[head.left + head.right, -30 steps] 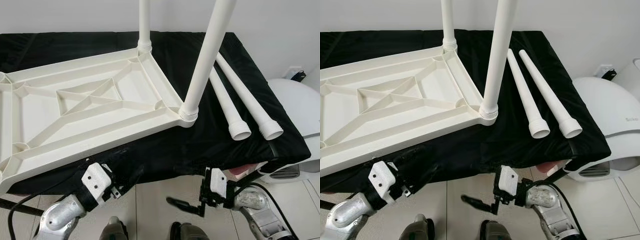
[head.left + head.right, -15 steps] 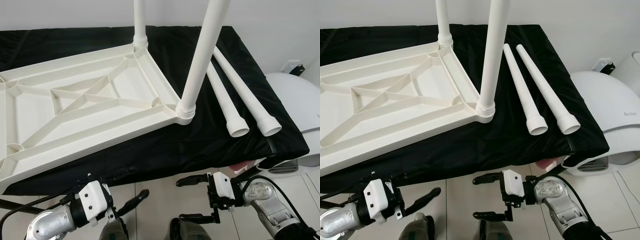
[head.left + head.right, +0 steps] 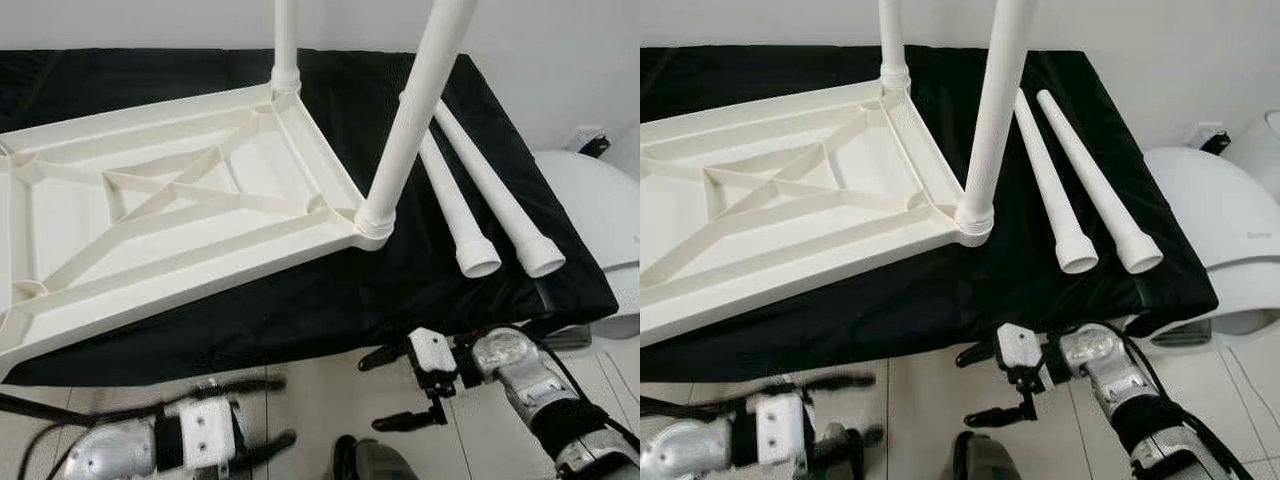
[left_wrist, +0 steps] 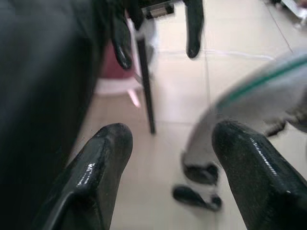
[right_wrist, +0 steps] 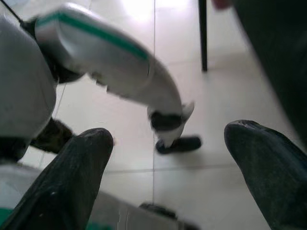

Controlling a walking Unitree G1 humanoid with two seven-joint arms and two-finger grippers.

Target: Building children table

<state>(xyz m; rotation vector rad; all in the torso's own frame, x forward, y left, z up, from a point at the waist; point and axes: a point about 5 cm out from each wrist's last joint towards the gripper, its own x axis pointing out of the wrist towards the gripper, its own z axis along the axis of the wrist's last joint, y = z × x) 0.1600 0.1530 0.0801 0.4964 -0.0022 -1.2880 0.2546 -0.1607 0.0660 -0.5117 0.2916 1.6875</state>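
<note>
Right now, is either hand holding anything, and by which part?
Nothing is held. The left hand and right hand are both open, below the table edge.

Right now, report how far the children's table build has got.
Done: two legs stand screwed into the upturned tabletop, one at the far corner, one at the near corner. In hand: nothing; the left end effector and right end effector hang open below the bench edge. Left: two loose legs lying on the black cloth need fitting.

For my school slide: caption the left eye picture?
Upside-down white tabletop with two legs fitted, two loose legs beside it.
</note>
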